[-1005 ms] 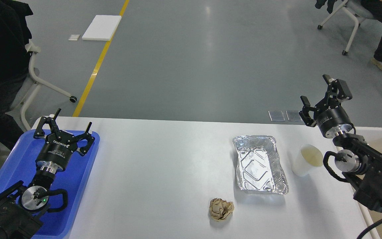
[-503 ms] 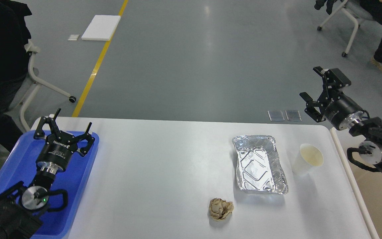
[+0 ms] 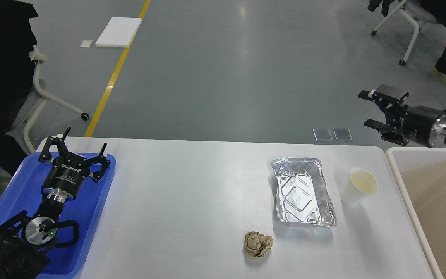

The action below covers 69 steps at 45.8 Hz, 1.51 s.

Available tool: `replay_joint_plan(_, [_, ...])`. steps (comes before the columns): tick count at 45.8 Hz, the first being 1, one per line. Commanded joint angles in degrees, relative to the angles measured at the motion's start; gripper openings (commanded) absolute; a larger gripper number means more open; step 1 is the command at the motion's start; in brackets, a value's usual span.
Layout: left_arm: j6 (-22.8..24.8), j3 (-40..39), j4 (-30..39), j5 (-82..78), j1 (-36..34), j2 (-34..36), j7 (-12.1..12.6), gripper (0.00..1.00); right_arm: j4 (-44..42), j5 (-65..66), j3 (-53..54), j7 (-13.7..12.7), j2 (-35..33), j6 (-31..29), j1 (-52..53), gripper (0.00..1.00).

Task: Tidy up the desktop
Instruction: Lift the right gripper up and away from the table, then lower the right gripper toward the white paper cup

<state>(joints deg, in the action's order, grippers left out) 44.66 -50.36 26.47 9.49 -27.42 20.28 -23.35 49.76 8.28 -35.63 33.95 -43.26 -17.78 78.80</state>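
Right tool (image 3: 370, 109), fingers wide and empty, has swung out to three o'clock, leaving cup (image 3: 358, 186), foil tray (image 3: 304, 192) and paper wad (image 3: 258, 244) on the table (image 3: 188, 193).

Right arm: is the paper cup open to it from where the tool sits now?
Probably yes. The right tool hangs open past the desktop's far right corner, and the paper cup stands clear of the foil tray, nothing between.

glossy grey floor (image 3: 227, 69) with yellow line (image 3: 116, 69), white-framed wheeled chairs (image 3: 52, 95) at both sides
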Motion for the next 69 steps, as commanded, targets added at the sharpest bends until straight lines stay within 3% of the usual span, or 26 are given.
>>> replay_joint_plan(1, [0.0,0.0,0.0,0.0,0.0,0.0,0.0,0.99,1.1,15.4,-8.0,-0.5,-0.4,-3.0,9.3,1.00])
replay_joint_plan(8, [0.0,0.0,0.0,0.0,0.0,0.0,0.0,0.99,2.1,23.3,-17.6,-2.0,3.2,-6.6,17.6,1.00])
replay_joint_plan(19, [0.0,0.0,0.0,0.0,0.0,0.0,0.0,0.99,3.6,23.6,-32.8,-2.1,11.6,-14.9,32.1,1.00])
replay_joint_plan(35, [0.0,0.0,0.0,0.0,0.0,-0.1,0.0,0.99,3.6,23.8,-39.7,-2.1,19.2,-23.2,39.9,1.00])
replay_joint_plan(54, [0.0,0.0,0.0,0.0,0.0,-0.1,0.0,0.99,2.6,23.1,-38.4,-2.4,19.9,-20.9,35.8,1.00])
replay_joint_plan(58, [0.0,0.0,0.1,0.0,0.0,-0.1,0.0,0.99,2.9,25.3,-38.5,-3.7,20.0,-16.9,35.2,1.00])
replay_joint_plan(63, [0.0,0.0,0.1,0.0,-0.1,-0.1,0.0,0.99,3.4,30.9,-38.4,-7.5,20.0,-15.4,34.8,1.00])
replay_joint_plan(69, [0.0,0.0,0.1,0.0,-0.1,-0.1,0.0,0.99,4.3,31.6,-38.1,-7.8,20.1,-16.4,34.7,1.00])
